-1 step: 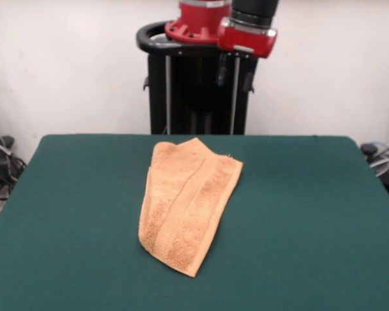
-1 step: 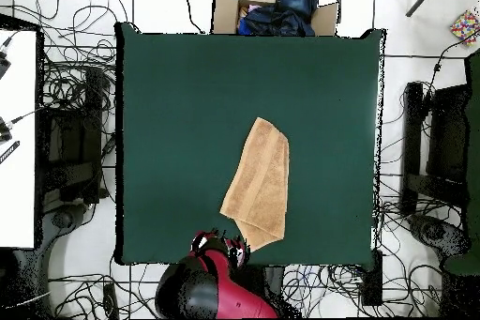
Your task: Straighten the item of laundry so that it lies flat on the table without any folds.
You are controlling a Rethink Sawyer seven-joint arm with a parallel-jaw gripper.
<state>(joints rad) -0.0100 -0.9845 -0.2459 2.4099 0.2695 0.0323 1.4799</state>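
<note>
Arm [image 1: 236, 23]: we see its red and black links drawn back high at the top of the front view, above the black pedestal [image 1: 198, 91].
Arm from above [image 2: 217, 283]: we see it bunched at the near edge of the surface, a rounded red and black mass.
Reach: we see no part of it stretched out over the middle of the surface.
Tool: we cannot clearly make out its fingers in the overhead view.
</note>
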